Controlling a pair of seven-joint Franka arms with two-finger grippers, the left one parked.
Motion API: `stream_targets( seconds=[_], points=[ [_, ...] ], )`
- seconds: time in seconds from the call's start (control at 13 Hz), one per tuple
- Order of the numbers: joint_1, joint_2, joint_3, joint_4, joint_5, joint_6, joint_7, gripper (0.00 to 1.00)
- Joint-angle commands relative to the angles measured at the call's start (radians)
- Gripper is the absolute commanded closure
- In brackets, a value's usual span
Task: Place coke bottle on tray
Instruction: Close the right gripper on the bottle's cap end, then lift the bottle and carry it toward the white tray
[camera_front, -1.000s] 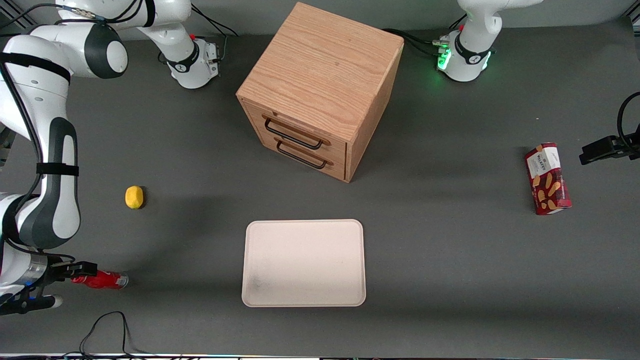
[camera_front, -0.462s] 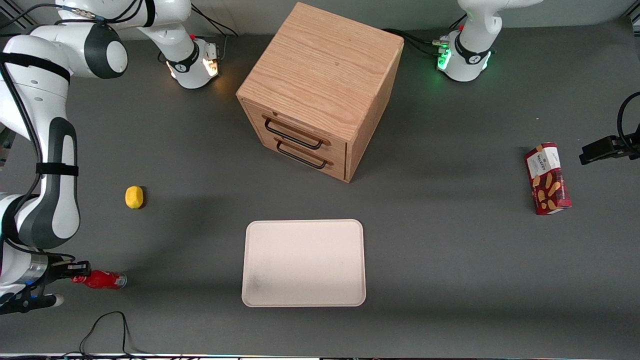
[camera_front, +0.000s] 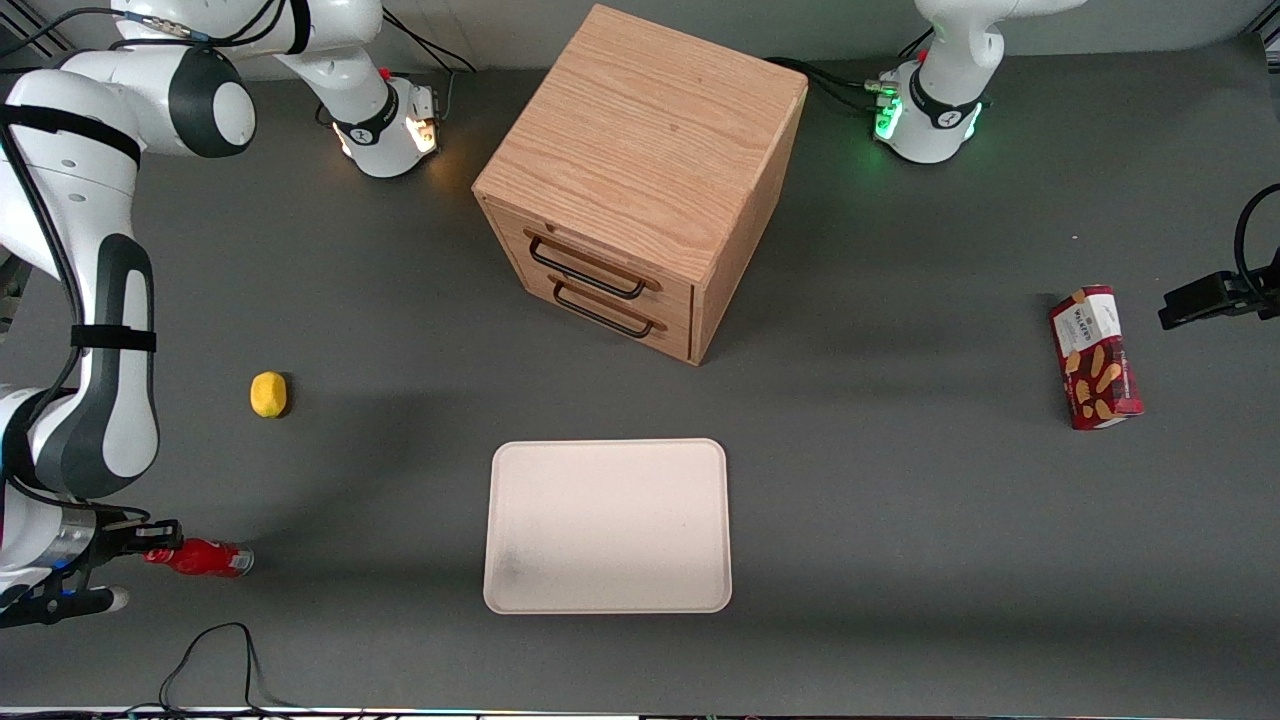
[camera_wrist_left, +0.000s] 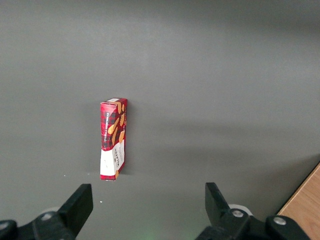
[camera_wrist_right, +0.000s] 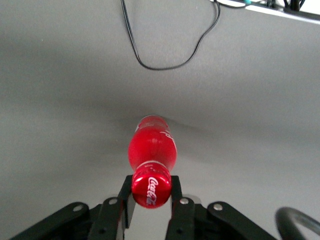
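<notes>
Jaws clenched on the cap of the coke bottle at the working arm's end of the surface.

The gripper (camera_front: 150, 545) was low over the grey surface (camera_front: 900, 520) and its jaws grasped the coke bottle (camera_front: 205, 558) by the red cap. The bottle stood upright, nearer to the front camera than the lemon (camera_front: 268, 394). The cream tray (camera_front: 608, 470) was well apart from it, in front of the wooden drawer cabinet (camera_front: 640, 170).
</notes>
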Motion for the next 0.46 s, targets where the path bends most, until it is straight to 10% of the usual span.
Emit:
stream_targets(
  seconds=[0.0, 0.38],
  points=[
    [-0.001, -0.055, -0.002, 0.02, -0.013, -0.099, -0.007, 1.0],
    [0.004, -0.179, -0.002, 0.022, -0.013, -0.294, 0.031, 1.0]
  ],
)
